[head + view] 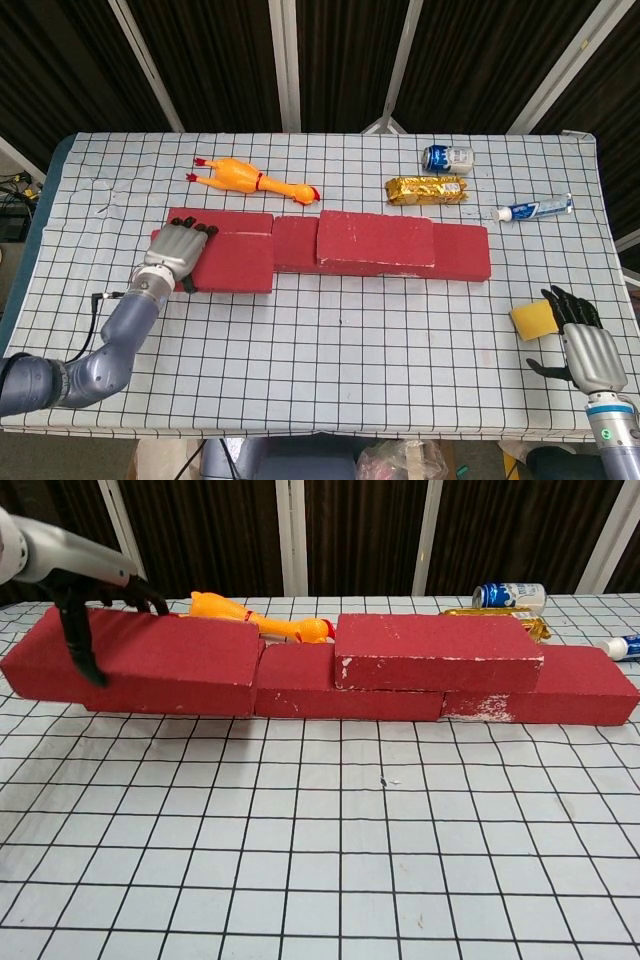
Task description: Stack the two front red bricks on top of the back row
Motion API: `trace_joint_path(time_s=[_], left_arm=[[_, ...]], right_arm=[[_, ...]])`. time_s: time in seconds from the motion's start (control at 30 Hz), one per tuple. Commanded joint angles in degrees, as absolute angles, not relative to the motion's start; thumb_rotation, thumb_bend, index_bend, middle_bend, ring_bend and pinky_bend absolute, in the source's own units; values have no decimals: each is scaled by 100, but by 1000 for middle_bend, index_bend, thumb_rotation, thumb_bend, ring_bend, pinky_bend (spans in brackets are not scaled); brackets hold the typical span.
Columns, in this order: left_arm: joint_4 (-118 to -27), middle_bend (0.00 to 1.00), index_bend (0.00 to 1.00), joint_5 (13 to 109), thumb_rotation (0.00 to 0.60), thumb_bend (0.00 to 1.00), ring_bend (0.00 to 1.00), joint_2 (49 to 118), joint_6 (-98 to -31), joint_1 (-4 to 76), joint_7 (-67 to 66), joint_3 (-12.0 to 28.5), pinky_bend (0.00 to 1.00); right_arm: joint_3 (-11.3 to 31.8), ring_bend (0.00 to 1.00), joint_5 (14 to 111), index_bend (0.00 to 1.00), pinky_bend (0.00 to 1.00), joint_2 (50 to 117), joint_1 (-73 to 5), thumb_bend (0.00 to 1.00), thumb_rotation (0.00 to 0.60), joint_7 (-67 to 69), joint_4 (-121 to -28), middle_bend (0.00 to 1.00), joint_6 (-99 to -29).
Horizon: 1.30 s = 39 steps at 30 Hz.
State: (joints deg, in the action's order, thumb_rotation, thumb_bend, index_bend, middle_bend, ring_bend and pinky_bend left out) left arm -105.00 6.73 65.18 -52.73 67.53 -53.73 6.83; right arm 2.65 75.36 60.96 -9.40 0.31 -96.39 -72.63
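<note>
I have the left hand (181, 250) clamped on the left end of the red brick (232, 262), fingers over its top and the thumb down its front face, and I am carrying it over the left end of the back row (440, 252), whose left brick shows only as a strip behind the carried one. My worry is alignment: in the chest view the brick (140, 660) hangs out past the row's left end and looks slightly skewed, so if I let go here it may land overhanging, tip off the front, or shove the bricks beneath out of line. Gripping at one end also means the far end could sag and catch the edge of the already stacked brick (376, 241) beside it. I cannot tell whether the carried brick is touching the row or floating just above it; the head view flattens the height and the chest view hides the gap. The chest view crops my left wrist, and never shows the right hand (585, 345), which in the head view sits well away near the yellow sponge (528, 320), fingers apart, holding nothing.
</note>
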Motion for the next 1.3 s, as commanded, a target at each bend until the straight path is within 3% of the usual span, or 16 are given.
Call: trace_joint_path(time_s=[0.03, 0.33, 0.73, 1.3], left_arm=[[-9830, 187, 249, 261, 600, 0, 72, 6823, -5271, 7220, -5745, 689, 124], [-8645, 186, 265, 375, 600, 0, 69, 7244, -4364, 7286, -5240, 820, 124], [-7654, 193, 279, 1277, 600, 0, 69, 7552, -3355, 6985, -3919, 1048, 124], [-7360, 193, 288, 1553, 600, 0, 69, 7516, -2833, 7234, -3188, 611, 124]], right_arm=[[304, 0, 7450, 46, 0, 6129, -951, 169, 600, -38, -9627, 0, -7241], [433, 0, 7178, 46, 0, 6242, -943, 167, 600, -282, -9559, 0, -7292], [488, 0, 7007, 46, 0, 6345, -936, 168, 600, -592, -9558, 0, -7323], [549, 0, 6878, 45, 0, 6417, -920, 168, 600, -789, -9596, 0, -7362]])
